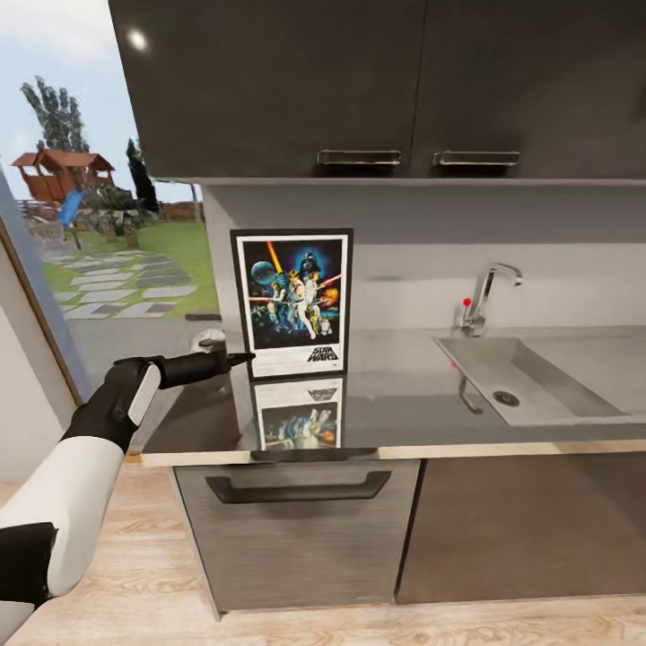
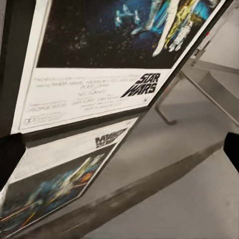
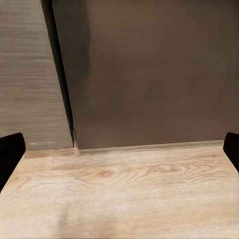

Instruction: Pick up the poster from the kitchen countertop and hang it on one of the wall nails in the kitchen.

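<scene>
**Entry: framed poster upright on counter, left gripper at its lower edge**

Risks: The black-framed Star Wars poster [image 1: 292, 303] stands nearly upright against the grey wall, so a sideways nudge from the black left gripper [image 1: 240, 359] would likely tip it flat or slide it along the glossy surface. A pinch taken at one bottom corner may let the frame swing. The right gripper [image 3: 119, 144] points at the pale wood floor [image 3: 124, 194] beside dark cabinet fronts [image 3: 149, 69], fingers spread, holding nothing.

Left fingers: spread wide in the wrist view, empty.

Item: portrait rectangle, white border, dark blue artwork with figures, black logo at bottom.

Location: on the glossy grey kitchen countertop [image 1: 404, 395], left of the steel sink [image 1: 538, 377], its reflection below.
</scene>
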